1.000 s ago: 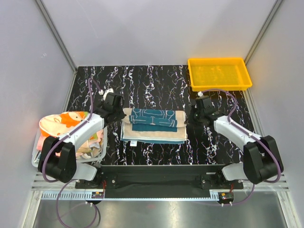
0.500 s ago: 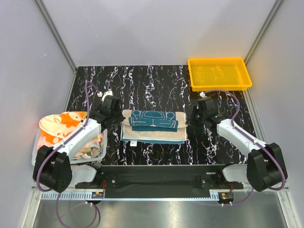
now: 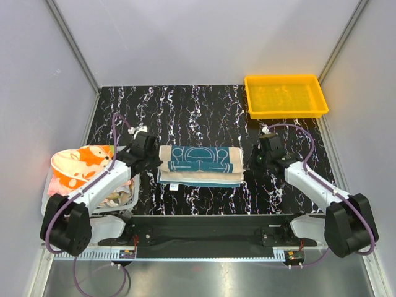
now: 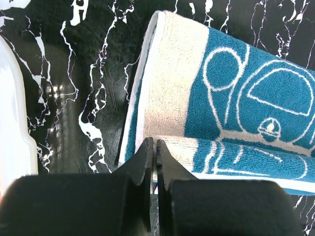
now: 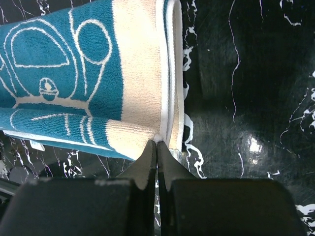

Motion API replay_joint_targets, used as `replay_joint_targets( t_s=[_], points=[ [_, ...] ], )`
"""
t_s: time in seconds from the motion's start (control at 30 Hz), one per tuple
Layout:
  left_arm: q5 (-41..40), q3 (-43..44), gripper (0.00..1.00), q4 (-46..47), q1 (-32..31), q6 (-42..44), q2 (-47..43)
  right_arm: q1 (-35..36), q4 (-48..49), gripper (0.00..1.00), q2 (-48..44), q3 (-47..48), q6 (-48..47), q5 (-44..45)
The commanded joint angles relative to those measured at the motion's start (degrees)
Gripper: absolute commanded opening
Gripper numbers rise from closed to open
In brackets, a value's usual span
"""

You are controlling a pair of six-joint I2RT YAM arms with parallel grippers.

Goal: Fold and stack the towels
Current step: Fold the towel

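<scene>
Black, white-veined tabletop (image 3: 204, 105) between pale grey walls, seen from overhead. Teal towel (image 3: 201, 162) folded into a long band at mid-table, lying between the arms. Left gripper (image 3: 153, 159) at its left end, right gripper (image 3: 253, 159) at its right end. Probably the last of a fold. To do it well: carry both ends level and together, set the near edge flush on the layer beneath, and release only once the cloth is flat. More towels heaped in the white mesh basket (image 3: 46, 204) at far left, with an orange-and-cream towel (image 3: 80, 162) on top. Impossible to count those beneath. Yellow tray (image 3: 284, 114) at the far right, well apart.

From the left wrist: jaws drawn together to a thin slit, tips at the near corner of the towel (image 4: 256, 93). Looks like a pinch on the hem, but hard to confirm, with the contact hidden behind the fingers (image 4: 142, 167). Far end of the towel cut off at the right. Pale basket wall (image 4: 12, 128) at the left edge.

From the right wrist: same narrow slit, tips against the white hem at the cream corner of the towel (image 5: 64, 64). Apparently clamping a thin layer. Number of layers unclear. Towel cut off at the left.
</scene>
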Motion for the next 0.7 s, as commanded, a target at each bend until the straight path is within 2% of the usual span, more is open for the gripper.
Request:
replay_joint_targets(
  t_s=[0.0, 0.17, 0.27, 0.3, 0.33, 0.37, 0.4, 0.43, 0.47, 0.5, 0.53, 0.67],
  points=[
    [-1.1, -0.8, 0.00, 0.5, 0.3, 0.6, -1.9, 0.1, -1.1, 0.00, -2.1, -1.1, 0.4, 0.8],
    [-0.3, -2.4, 0.00, 1.1, 0.2, 0.4, -1.9, 0.2, 0.6, 0.00, -2.3, -3.6, 1.0, -1.1],
    [0.5, -3.1, 0.01, 1.3, 0.2, 0.7, -1.8, 0.2, 2.4, 0.05, -2.8, -5.6, 1.5, -3.5],
    [1.3, -3.1, 0.05, 1.5, 0.2, 1.1, -2.0, 0.2, 2.8, 0.13, -3.0, -5.9, 1.6, -4.4],
    [1.6, -3.2, 0.15, 1.3, 0.2, 1.4, -2.2, 0.2, 3.0, 0.16, -3.8, -6.4, 1.5, -6.2],
    [1.5, -3.0, 0.20, 0.6, 0.2, 1.6, -2.9, 0.2, 2.5, 0.21, -4.3, -6.5, 1.5, -6.6],
    [1.4, -2.1, 0.25, 0.0, 0.2, 2.2, -3.4, 0.2, 1.9, 0.31, -5.2, -6.4, 1.2, -6.9],
    [1.4, -1.6, 0.37, -0.8, 0.2, 2.5, -4.0, 0.2, 0.9, 0.36, -7.1, -6.1, 1.0, -6.1],
    [1.4, -0.8, 0.41, -2.4, 0.2, 3.1, -4.7, 0.2, -1.2, 0.41, -8.0, -5.3, 0.8, -5.5],
    [1.3, 0.8, 0.43, -3.3, 0.2, 3.5, -5.8, 0.2, -2.2, 0.48, -8.9, -4.7, 0.4, -4.7],
    [1.2, 2.0, 0.45, -4.8, 0.2, 3.7, -6.4, 0.2, -3.0, 0.50, -10.0, -4.2, 0.3, -3.4],
    [3.2, 5.8, 0.46, -4.8, 0.1, 3.5, -7.4, 0.2, -5.9, 0.50, -8.2, 0.1, 0.0, 0.0]
  ],
)
